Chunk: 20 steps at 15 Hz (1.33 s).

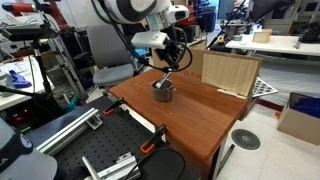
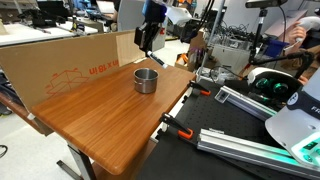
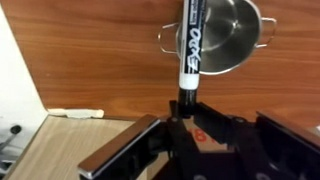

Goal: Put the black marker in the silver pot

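Black and slim, with a white printed label along its barrel, the black marker is held by its upper end between the fingers of the dark Robotiq gripper, which is closed tight on it. In the wrist view the marker points away from the gripper, and its far half lies across the left part of the small round silver pot of shiny metal. The pot stands upright on the brown wooden table, with a small loop handle on each side.

In both exterior views the gripper hangs above the silver pot, a clear gap between them. The marker can be made out there, but the pictures do not show whether its tip is over the pot's opening or beside it.

A light brown cardboard sheet with red print stands along one edge of the table, near the pot but not touching it.
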Motion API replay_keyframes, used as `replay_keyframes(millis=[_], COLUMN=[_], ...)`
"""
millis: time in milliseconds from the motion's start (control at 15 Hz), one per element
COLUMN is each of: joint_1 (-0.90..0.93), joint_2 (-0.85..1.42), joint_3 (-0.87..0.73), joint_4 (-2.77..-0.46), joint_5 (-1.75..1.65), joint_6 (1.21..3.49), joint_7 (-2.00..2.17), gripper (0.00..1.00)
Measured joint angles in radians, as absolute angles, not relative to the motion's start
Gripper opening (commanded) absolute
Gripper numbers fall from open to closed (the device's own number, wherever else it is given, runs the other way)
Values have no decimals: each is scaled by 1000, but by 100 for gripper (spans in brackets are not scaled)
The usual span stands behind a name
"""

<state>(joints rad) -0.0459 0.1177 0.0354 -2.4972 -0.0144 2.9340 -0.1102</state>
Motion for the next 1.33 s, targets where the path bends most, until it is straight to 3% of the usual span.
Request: replay_keyframes(millis=[400, 1333], joint_1=[-46, -67], joint_2=[81, 111], joint_3=[147, 122], joint_4=[-2547, -2517], joint_5=[185, 196], joint_6=[3046, 3056], joint_7=[-224, -227], gripper=[6, 6])
